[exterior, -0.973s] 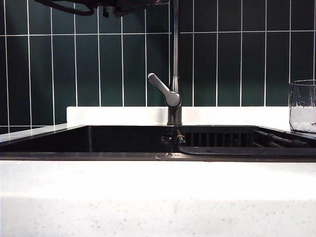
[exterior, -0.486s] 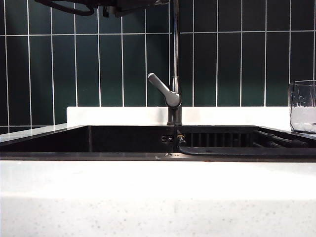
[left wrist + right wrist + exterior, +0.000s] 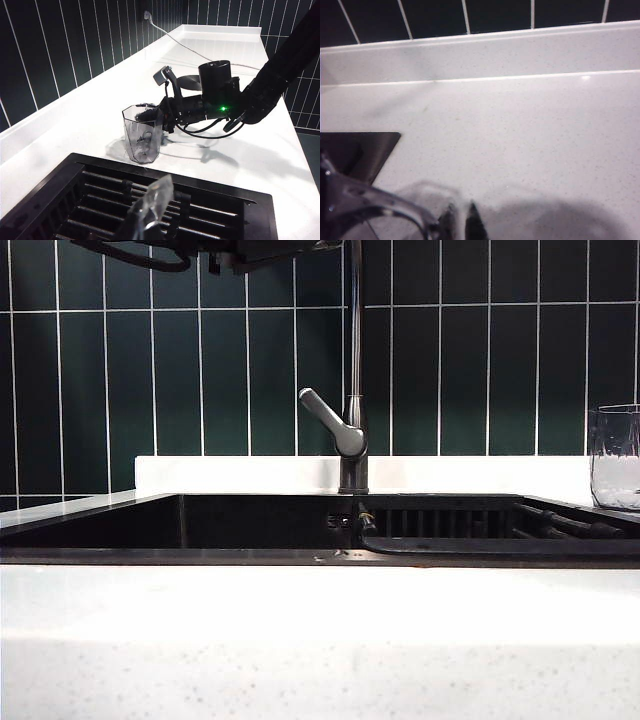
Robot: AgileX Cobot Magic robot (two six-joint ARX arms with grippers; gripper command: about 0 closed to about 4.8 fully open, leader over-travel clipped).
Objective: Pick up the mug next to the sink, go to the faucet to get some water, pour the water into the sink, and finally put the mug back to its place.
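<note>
Dark green tiles back your white counter, where the mug stands upright beside the sink, seemingly empty, so you look to be at the last step. Your right gripper sits at the mug's rim; whether it has let go I cannot tell. Your left gripper hangs closed over the sink's ribbed side, the faucet well apart.
</note>
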